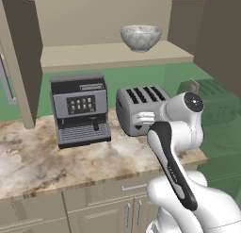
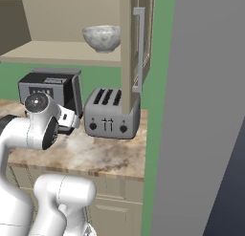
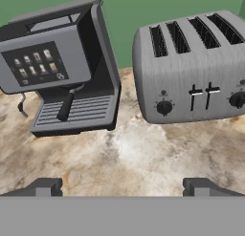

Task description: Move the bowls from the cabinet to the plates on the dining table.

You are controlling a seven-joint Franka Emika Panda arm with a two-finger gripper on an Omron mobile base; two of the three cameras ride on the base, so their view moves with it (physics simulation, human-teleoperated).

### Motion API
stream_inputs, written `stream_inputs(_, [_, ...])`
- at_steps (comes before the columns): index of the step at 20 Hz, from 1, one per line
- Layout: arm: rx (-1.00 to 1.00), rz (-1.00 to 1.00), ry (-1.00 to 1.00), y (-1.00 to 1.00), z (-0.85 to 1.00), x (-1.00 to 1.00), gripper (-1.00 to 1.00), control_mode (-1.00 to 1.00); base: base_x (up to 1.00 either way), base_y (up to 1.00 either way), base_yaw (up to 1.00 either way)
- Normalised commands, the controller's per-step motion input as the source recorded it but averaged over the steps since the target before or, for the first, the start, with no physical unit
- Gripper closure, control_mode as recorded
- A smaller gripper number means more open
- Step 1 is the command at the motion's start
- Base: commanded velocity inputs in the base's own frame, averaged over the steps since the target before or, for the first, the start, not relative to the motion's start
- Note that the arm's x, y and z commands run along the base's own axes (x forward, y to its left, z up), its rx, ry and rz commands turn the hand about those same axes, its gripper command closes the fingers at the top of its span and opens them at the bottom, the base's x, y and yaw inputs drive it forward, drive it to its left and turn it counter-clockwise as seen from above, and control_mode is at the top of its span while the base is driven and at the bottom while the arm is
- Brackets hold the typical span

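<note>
Marbled beige-brown stone makes up the counter point(image 1: 42, 161) nearest the robot, with beige drawer fronts and door handles below its front edge. Over this counter hangs the gripper point(image 3: 122, 186), its two dark fingertips point(image 3: 45, 186) spread wide apart with bare stone between them and nothing in their grasp. In the left base view the white arm rises from the lower right and its wrist sits in front of the toaster point(image 1: 139, 109).

Farther back on the counter stand two appliances side by side but apart: a dark grey coffee machine point(image 1: 80, 109) with a small icon screen on the left, and the silver four-slot toaster to its right, its knobs and levers facing the hand camera. A green wall runs behind them.

Above and beyond the appliances, the beige cabinet point(image 1: 21, 57) stands open. On its shelf point(image 1: 84, 55), upright and toward the right end, sits the pale grey-white marbled bowl point(image 1: 140, 37). In the right base view the open cabinet door with its long silver bar handle point(image 2: 140, 48) stands just right of the bowl.
</note>
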Motion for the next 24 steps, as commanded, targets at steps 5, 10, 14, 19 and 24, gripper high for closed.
stream_inputs(5, [0.00,0.00,0.00,0.00,0.00,0.00,-1.00,1.00,0.00,0.00,0.00])
stream_inputs(10, [0.00,0.00,0.00,0.00,0.00,0.00,-1.00,-1.00,0.00,0.00,0.00])
stream_inputs(14, [0.00,0.00,0.00,0.00,0.00,0.02,-1.00,-1.00,0.00,0.00,0.00])
stream_inputs(19, [-0.01,0.00,0.00,0.00,0.00,0.00,-1.00,-1.00,0.00,0.00,0.00])
stream_inputs(24, [-0.18,0.00,-0.04,0.03,0.56,-0.15,-1.00,-1.00,0.00,0.00,0.00])
